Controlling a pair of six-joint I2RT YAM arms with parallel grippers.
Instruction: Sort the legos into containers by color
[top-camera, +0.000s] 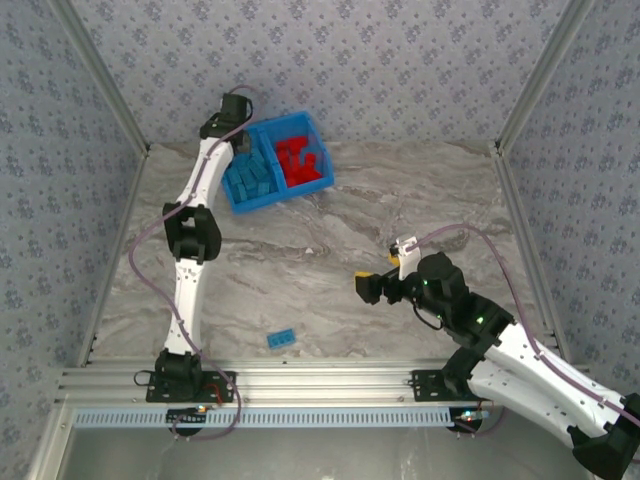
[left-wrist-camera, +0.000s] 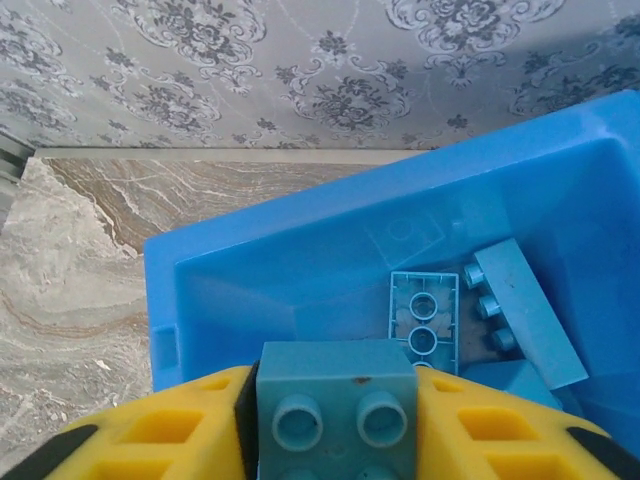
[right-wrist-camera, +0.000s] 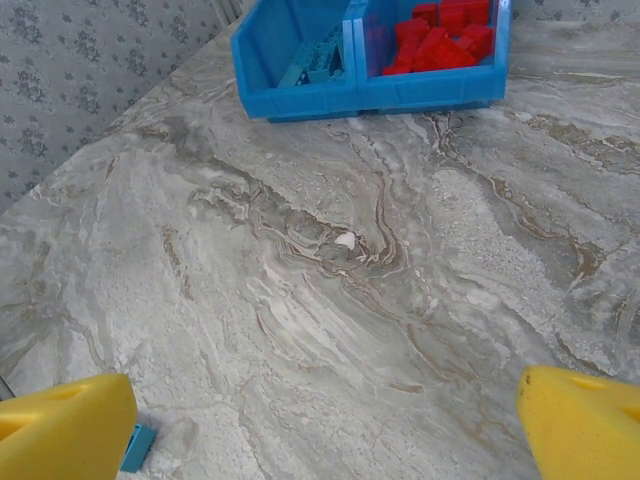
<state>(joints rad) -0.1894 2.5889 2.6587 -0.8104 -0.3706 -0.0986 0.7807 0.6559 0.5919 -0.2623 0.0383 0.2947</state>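
Mostly studded, light-blue legos (left-wrist-camera: 425, 325).

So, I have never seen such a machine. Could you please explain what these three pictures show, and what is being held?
These are two robot arms bolted at the near edge of a marble-patterned table. One picture is taken from above and behind them. The other two come from small cameras on each wrist, so the yellow fingers appear at the bottom.

At the far side stands a blue bin with two compartments: light blue bricks in the left one, red bricks in the right one. One light blue brick lies alone on the table near the arms.

The left gripper is over the blue compartment with another light blue brick between its fingers. Whether it grips the brick firmly or is letting go, I cannot tell. The right gripper is wide open, holds nothing, and hangs over the bare table.
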